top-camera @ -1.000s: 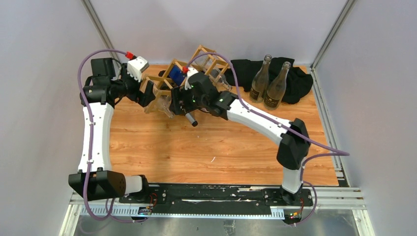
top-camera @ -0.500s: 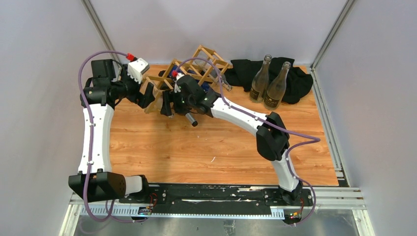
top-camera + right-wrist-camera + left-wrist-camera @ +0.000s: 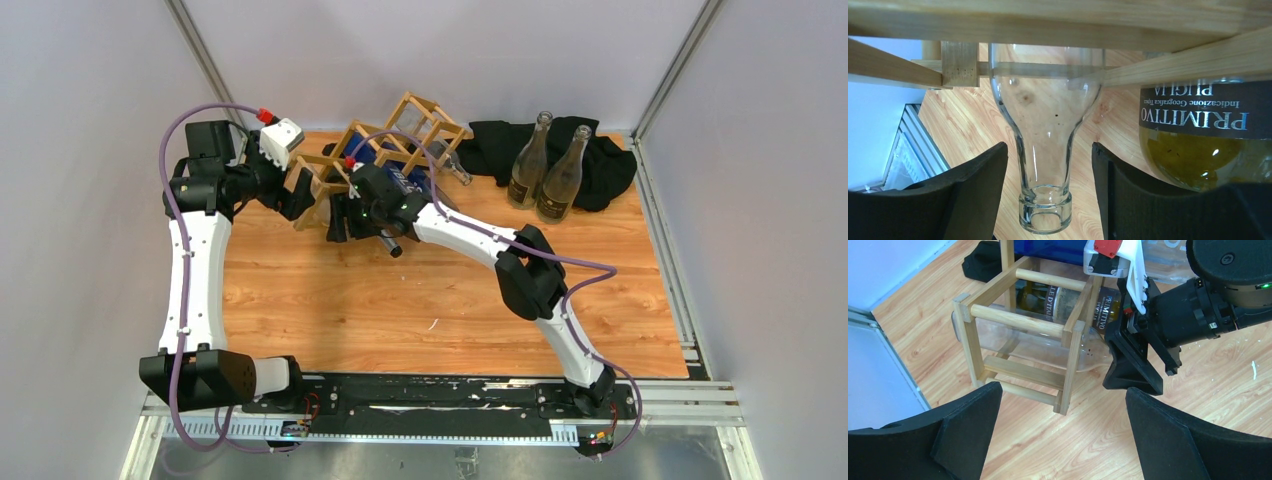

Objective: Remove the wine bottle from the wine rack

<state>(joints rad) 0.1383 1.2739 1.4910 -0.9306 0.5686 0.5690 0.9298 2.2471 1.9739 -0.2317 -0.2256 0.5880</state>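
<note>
The light wooden wine rack [image 3: 420,120] lies at the back of the table. In its left end cell [image 3: 1020,320] rests a clear, empty wine bottle [image 3: 1013,340]. In the right wrist view the bottle's neck [image 3: 1045,125] points toward the camera under the rack's sticks [image 3: 1148,65]. My right gripper [image 3: 1048,165] straddles that neck, open, with a gap showing on each side. A dark bottle labelled PRIMITIVO [image 3: 1198,145] lies beside it. My left gripper [image 3: 1063,390] hovers wide open over the table just in front of the rack's left end, holding nothing.
Two bottles [image 3: 530,160] [image 3: 563,175] stand upright in front of a black cloth [image 3: 610,160] at the back right. A blue object [image 3: 375,150] sits on the rack. The right arm's black finger [image 3: 1133,370] is close to my left gripper. Walls enclose the table.
The right arm has slid left along the rack to the clear bottle's neck, and its jaws have narrowed around it. The left arm has not moved.
</note>
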